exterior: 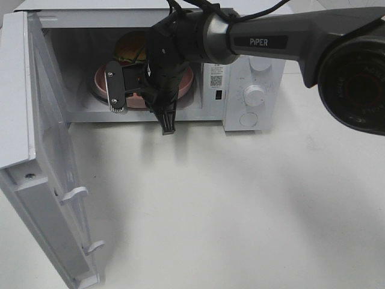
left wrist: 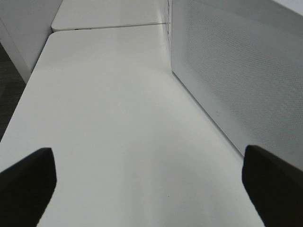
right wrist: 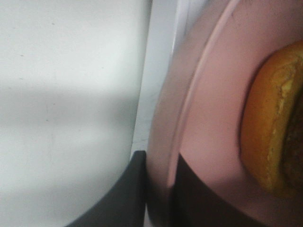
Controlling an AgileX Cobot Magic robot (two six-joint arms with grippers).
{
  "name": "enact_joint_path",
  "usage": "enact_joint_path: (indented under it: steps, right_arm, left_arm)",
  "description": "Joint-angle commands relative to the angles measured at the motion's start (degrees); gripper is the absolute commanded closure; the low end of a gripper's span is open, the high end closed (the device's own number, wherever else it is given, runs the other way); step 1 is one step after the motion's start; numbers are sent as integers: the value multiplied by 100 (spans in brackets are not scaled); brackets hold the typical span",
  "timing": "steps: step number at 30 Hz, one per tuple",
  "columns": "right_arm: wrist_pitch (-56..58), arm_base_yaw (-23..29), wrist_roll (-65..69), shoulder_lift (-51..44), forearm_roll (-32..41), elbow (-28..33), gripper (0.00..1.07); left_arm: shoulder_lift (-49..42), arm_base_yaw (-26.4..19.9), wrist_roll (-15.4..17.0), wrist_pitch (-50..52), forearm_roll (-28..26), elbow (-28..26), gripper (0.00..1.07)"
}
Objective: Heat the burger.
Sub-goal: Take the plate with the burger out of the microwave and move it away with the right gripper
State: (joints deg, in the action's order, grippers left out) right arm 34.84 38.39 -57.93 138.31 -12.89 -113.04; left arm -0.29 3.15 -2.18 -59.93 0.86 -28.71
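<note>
The burger [exterior: 131, 47] sits on a round pink plate [exterior: 187, 83] inside the open microwave [exterior: 237, 36]. My right gripper [exterior: 144, 96] reaches into the cavity from the right and hides much of the plate. In the right wrist view its dark fingers [right wrist: 125, 194] are shut on the plate rim [right wrist: 163, 142], one on each side, and the burger's golden bun [right wrist: 272, 127] lies further in on the plate. My left gripper [left wrist: 149, 184] is open over bare table, fingertips [left wrist: 28, 179] far apart. It does not show in the exterior high view.
The microwave door [exterior: 42, 180] swings wide open to the left, toward the table's front. Control knobs [exterior: 255, 95] are on the microwave's right panel. A perforated white wall [left wrist: 236, 80] stands beside my left gripper. White table [exterior: 240, 211] spreads in front.
</note>
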Motion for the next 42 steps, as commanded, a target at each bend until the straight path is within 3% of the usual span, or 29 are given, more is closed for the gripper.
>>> enact_joint_path:
  steps: [1,21,23,26,31,34,42]
  right_arm:
    - [401,74,-728,-195,539,309,107]
    - [-338,269,-1851,-1553,413,2361,107]
    - [-716,269,-1851,-1925,384,2899,107]
    - [-842,269,-1851,-2040,338,3060,107]
    - [-1547,269,-1811,-2664,92,4154,107]
    - [-1639,269,-1811,-2750,92,4309,107]
    - [-3019,269,-1805,-3587,92,5638,107]
  left_arm:
    - [-120,-23,0,46,29,17,7]
    - [-120,-23,0,46,29,17,7]
    - [-120,-23,0,46,29,17,7]
    - [-120,-23,0,46,29,17,7]
    - [-120,-23,0,46,29,17,7]
    - [-120,-23,0,46,29,17,7]
    - [-120,-23,0,46,29,17,7]
